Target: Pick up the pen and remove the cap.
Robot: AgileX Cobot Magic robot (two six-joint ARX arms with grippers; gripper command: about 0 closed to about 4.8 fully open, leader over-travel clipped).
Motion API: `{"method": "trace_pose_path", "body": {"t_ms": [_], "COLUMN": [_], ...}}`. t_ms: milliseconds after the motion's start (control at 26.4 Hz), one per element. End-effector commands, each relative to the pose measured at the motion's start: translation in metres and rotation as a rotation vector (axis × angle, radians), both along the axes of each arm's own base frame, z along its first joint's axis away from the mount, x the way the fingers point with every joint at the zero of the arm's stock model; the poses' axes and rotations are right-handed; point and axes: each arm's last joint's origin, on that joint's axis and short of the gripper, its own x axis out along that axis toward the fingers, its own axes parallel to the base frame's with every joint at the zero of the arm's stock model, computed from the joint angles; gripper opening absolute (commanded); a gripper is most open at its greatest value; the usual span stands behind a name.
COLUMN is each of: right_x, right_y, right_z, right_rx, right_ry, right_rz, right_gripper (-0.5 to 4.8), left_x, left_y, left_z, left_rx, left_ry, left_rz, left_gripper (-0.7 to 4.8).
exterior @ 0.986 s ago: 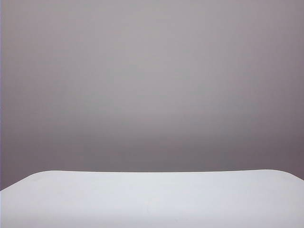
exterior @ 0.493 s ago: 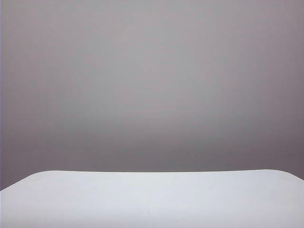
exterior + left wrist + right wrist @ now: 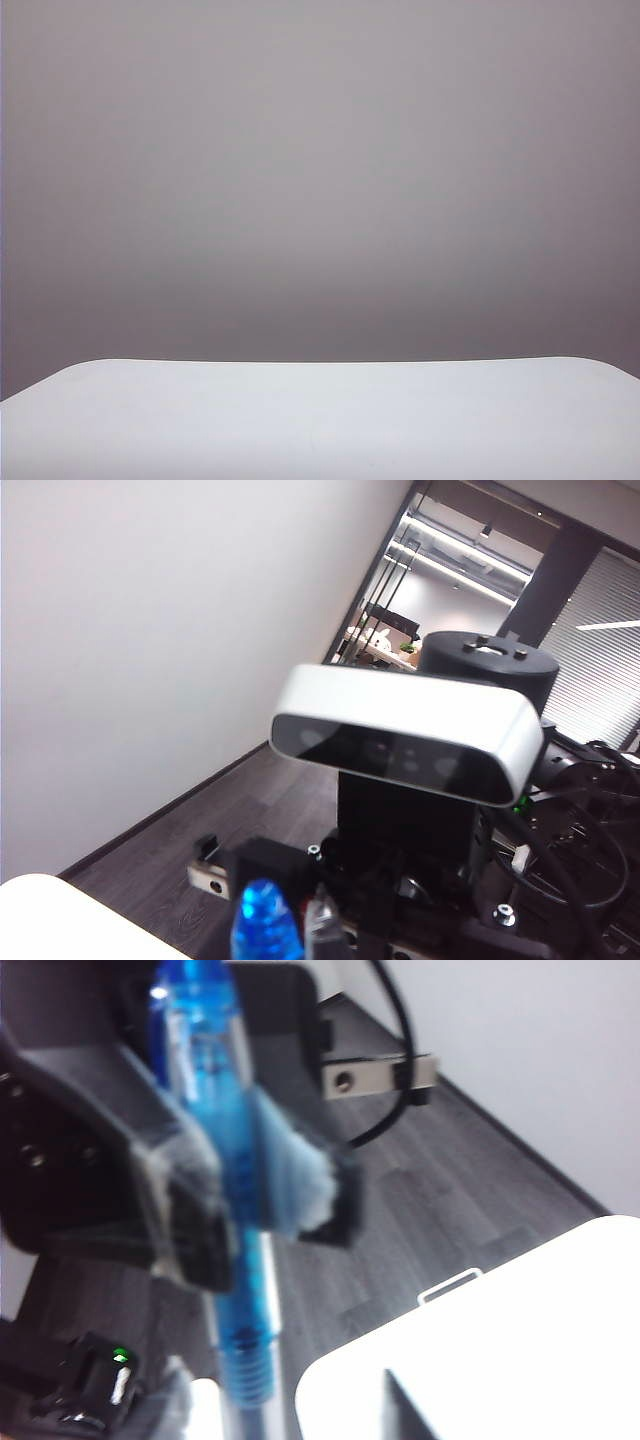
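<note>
White table w/ rounded corners, grey wall behind, dark wood floor.

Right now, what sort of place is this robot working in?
Probably an office or lab. The left wrist view shows a plain white wall, dark wood-look flooring, and a lit room behind with shelving. A white table stands in front.

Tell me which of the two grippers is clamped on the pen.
The left gripper: in the right wrist view its padded fingers pinch the blue pen. The right gripper, facing it in the left wrist view, shows no clear grip.
</note>
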Motion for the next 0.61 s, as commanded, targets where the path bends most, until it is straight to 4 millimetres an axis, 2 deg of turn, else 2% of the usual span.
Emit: {"method": "trace_pose_path", "body": {"t_ms": [38, 76, 114, 341, 417, 607], "right_x": [-0.0021, -0.0022, -0.0024, -0.0047, -0.0063, -0.0074], "right_y": [0.0005, 0.0004, 0.0003, 0.0009, 0.0026, 0.0018], "right_z": [0.0028, 0.0025, 0.0018, 0.0009, 0.0002, -0.0031], "right_rx": [0.013, 0.010, 0.006, 0.007, 0.003, -0.021], "right_ry": [-0.006, -0.004, 0.003, 0.024, 0.027, 0.055], "right_rz": [0.030, 0.029, 0.031, 0.084, 0.090, 0.098], "right_gripper": [1.95, 1.69, 0.96, 0.84, -0.05, -0.06], "left_x": [-0.0017, -0.0016, -0.0009, -0.0006, -0.0012, -0.0017], "left_y": [0.0004, 0.0002, -0.0002, -0.0005, -0.0007, -0.0007], "left_z": [0.0023, 0.0020, 0.0010, 0.0002, 0.0000, 0.0001], "left_rx": [0.000, 0.004, 0.008, 0.011, 0.015, 0.017], "left_ry": [-0.014, -0.013, -0.009, 0.007, 0.020, 0.019], "left_rz": [-0.024, -0.033, -0.045, -0.064, -0.089, -0.100], "left_gripper": [-0.06, -0.06, -0.06, -0.06, -0.06, -0.06]}}
